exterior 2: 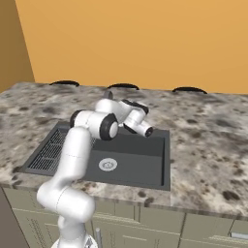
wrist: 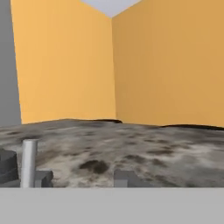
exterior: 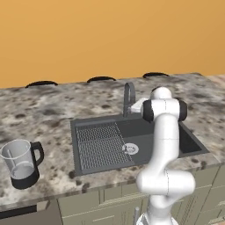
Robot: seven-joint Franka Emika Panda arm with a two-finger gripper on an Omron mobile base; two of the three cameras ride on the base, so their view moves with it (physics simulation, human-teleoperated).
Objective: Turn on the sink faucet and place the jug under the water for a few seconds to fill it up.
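The clear jug (exterior: 19,163) with black base and handle stands upright on the counter, left of the sink (exterior: 147,128). The dark faucet (exterior: 128,98) rises behind the basin, its spout arched over. My hand (exterior 2: 138,121) hovers over the sink's back edge just right of the faucet, pointing level across the counter. In the hand view my gripper (wrist: 83,179) is open, with nothing between its fingertips (wrist: 124,177). A pale grey upright rod (wrist: 29,162) stands just left of them. The water is out of view. The ribbed grid (exterior: 102,147) and silver drain (exterior: 130,148) lie in the basin.
The speckled granite counter (exterior: 52,114) runs wide on both sides of the sink. Three dark arched shapes (exterior: 101,79) sit along its back edge against the orange wall. Cabinet fronts (exterior 2: 145,227) run below the front edge.
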